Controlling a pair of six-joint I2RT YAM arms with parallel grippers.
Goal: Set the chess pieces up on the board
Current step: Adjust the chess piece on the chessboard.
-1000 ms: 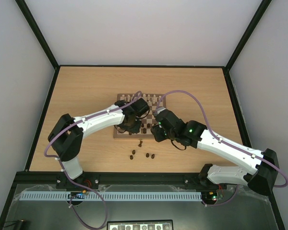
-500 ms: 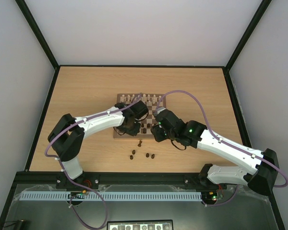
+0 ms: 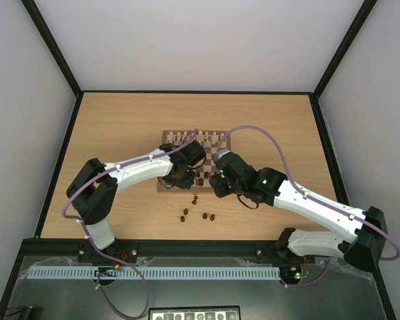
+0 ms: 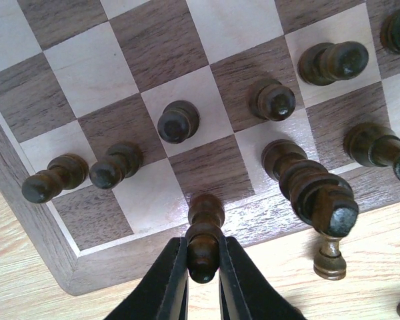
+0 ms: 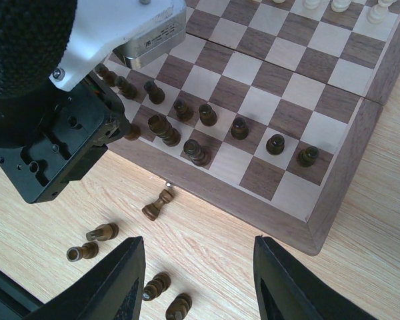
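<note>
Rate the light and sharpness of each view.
Top external: even, soft light, yet the chess pieces are too small to tell apart. Left wrist: sharp, the held piece in the left gripper crisp, soft shadows on the board. Right wrist: board crisp, the right gripper dark and soft-edged.

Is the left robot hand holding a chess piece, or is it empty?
Holding one. The left gripper has its jaws shut on a dark brown chess piece at the board's near edge.

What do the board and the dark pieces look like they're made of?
Board: looks like wood, matte; grain lines run through both dark and cream squares. Dark pieces: apparently turned wood, stained brown with a slight sheen; ringed profiles and soft highlights, though plastic cannot be ruled out.
</note>
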